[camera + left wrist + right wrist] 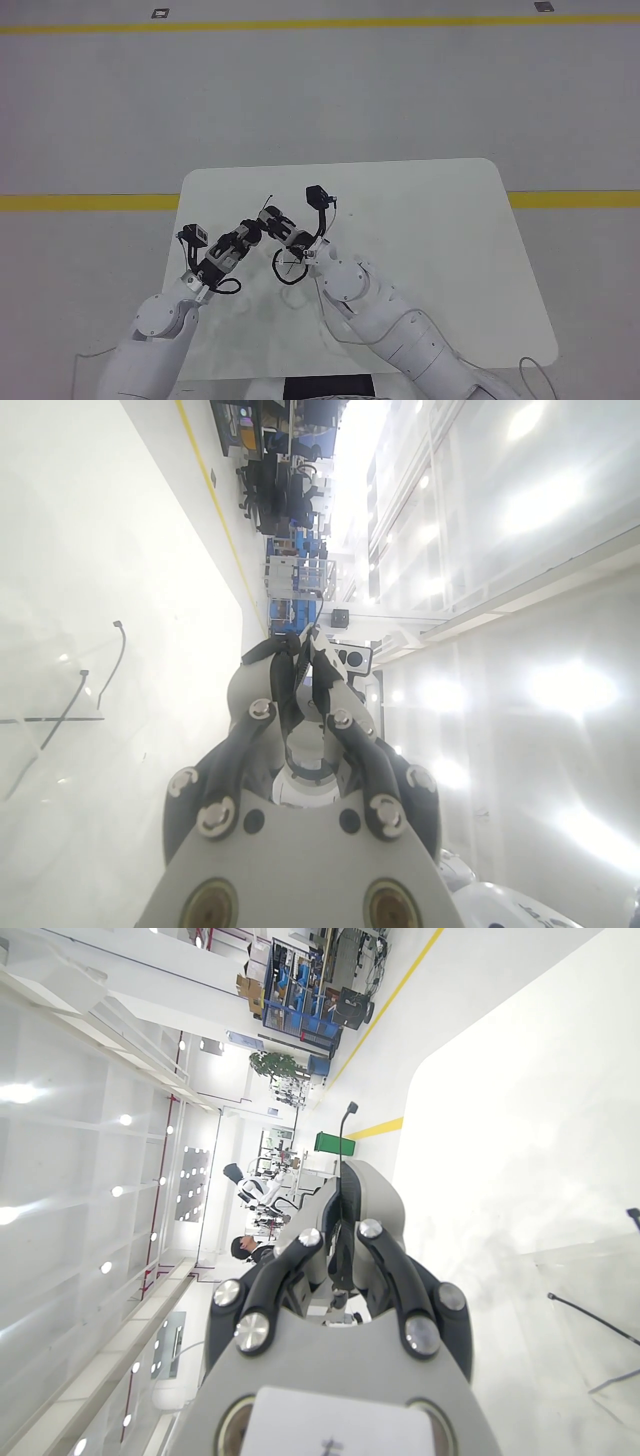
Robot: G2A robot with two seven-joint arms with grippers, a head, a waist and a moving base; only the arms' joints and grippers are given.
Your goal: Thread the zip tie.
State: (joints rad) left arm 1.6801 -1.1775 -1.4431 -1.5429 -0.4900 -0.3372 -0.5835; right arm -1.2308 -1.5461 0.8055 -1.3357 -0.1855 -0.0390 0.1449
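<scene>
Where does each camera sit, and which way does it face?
Top view: above the arms, looking down at the table; both arms show.
Left wrist view: on that wrist, looking along its fingers.
Right wrist view: on that wrist, along fingers pinching the zip tie.
Both wrist views share spare zip ties on the table.

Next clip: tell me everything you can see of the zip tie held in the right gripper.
The zip tie is a thin black strap, plastic by the look, ending in a small square head. The right gripper is shut on the strap; nothing else is seen touching it. The free part projects past the fingertips, nearly straight, bending slightly just below the head, which hangs in the air above the white table. The rest is hidden between the fingers.
</scene>
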